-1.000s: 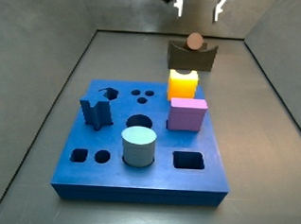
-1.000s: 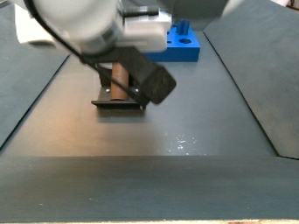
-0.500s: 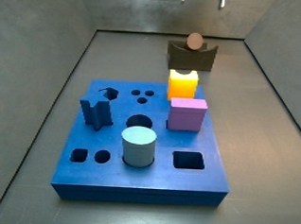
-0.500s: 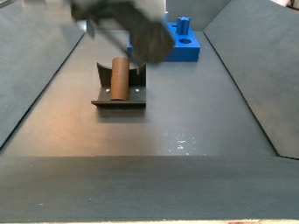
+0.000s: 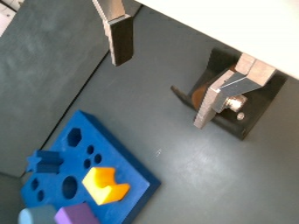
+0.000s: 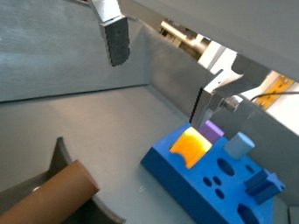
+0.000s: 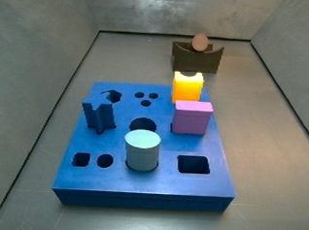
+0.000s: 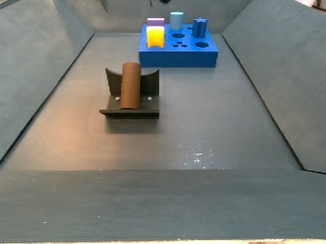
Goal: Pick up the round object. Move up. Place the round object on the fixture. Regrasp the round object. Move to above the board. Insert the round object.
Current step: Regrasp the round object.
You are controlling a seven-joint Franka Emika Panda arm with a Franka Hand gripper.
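Note:
The round object, a reddish-brown cylinder, lies in the notch of the dark fixture, beyond the blue board. Both side views show it lying there alone on the fixture, with the board further off in one of them. The gripper is out of both side views. In both wrist views the gripper is open and empty, high above the floor. The round object lies below it; in a wrist view it is partly hidden behind a finger.
On the board stand a yellow peg, a purple square peg, a pale teal cylinder and a dark blue piece, with open holes between them. Grey sloping walls enclose the floor.
The gripper has risen up and out of both side views, leaving the round object lying on the fixture. The object and board have not moved.

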